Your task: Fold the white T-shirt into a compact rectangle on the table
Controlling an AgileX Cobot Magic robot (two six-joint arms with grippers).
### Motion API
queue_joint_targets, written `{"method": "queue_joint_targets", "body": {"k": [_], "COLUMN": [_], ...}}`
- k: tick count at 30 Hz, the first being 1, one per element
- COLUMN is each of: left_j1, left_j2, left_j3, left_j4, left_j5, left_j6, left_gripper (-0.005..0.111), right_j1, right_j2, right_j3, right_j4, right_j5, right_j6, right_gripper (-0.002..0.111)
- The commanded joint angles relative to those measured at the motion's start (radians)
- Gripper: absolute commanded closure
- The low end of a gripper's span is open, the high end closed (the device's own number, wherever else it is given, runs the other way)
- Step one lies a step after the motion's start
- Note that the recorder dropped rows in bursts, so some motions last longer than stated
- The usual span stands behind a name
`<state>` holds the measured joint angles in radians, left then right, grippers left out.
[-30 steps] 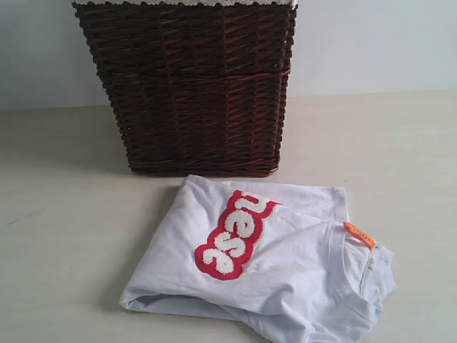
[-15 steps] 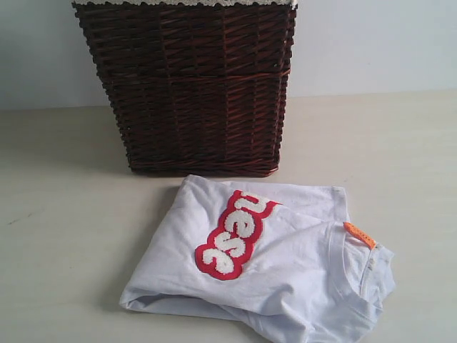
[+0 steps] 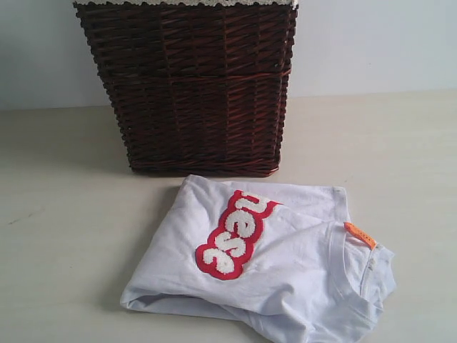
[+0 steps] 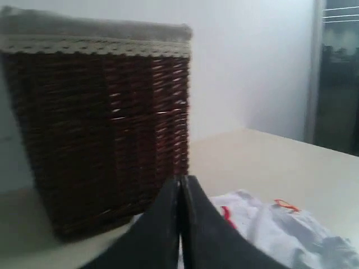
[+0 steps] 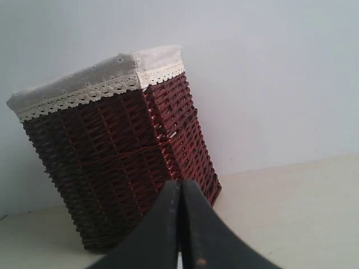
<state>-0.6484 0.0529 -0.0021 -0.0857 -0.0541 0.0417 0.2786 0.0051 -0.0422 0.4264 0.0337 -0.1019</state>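
The white T-shirt (image 3: 285,271) lies folded in a loose bundle on the table (image 3: 64,236), just in front of the basket. Its red-edged fuzzy letters (image 3: 235,234) face up and the orange neck tag (image 3: 359,234) shows at the right. Neither arm appears in the exterior view. In the left wrist view my left gripper (image 4: 180,182) is shut, its dark fingers pressed together with nothing between them; the T-shirt (image 4: 280,230) lies beyond it. My right gripper (image 5: 180,185) is also shut and empty, held above the table (image 5: 291,202) facing the basket.
A dark brown wicker basket (image 3: 189,86) with a white lace rim stands right behind the shirt; it also fills much of the left wrist view, basket (image 4: 95,123), and the right wrist view, basket (image 5: 112,151). A pale wall (image 3: 371,43) backs the table.
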Motion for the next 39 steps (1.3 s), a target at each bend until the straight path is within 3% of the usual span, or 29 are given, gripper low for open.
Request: {"method": "queue_joint_targets", "body": {"k": [1,3,5,6,7,8,10,39], "left_j1": [0.240,0.330,0.414,0.502,0.543,0.613,0.674,0.690], "left_j2": [-0.032,-0.042,-0.053,-0.053,-0.053,-0.053,-0.053,-0.053], "left_j3": [0.002,0.002,0.002,0.002,0.002,0.002,0.002,0.002], "left_j4": [0.393,0.501,0.466,0.348,0.288,0.130,-0.003,-0.008], "left_j5": [0.096,0.146,0.201,0.270,0.294,0.334,0.369,0.406], "left_j6": [-0.420,-0.552,-0.564,-0.469,-0.393,-0.183,0.044,0.034], "left_gripper": [0.107,0.107,0.107,0.107,0.107,0.107,0.107,0.107], "right_j1": [-0.001,-0.001,-0.001,-0.001,-0.001,-0.001,-0.001,-0.001], "right_j2": [-0.005,-0.005,-0.005,-0.005,-0.005,-0.005,-0.005,-0.005], "right_j3": [0.005,0.005,0.005,0.005,0.005,0.005,0.005,0.005], "right_j4": [0.002,0.002,0.002,0.002,0.002,0.002,0.002,0.002], "right_j5": [-0.006,-0.006,-0.006,-0.006,-0.006,-0.006,-0.006,-0.006], "right_j6": [0.000,0.000,0.000,0.000,0.000,0.000,0.000,0.000], "right_gripper": [0.108,0.108,0.108,0.108,0.108,0.108,0.108,0.108]}}
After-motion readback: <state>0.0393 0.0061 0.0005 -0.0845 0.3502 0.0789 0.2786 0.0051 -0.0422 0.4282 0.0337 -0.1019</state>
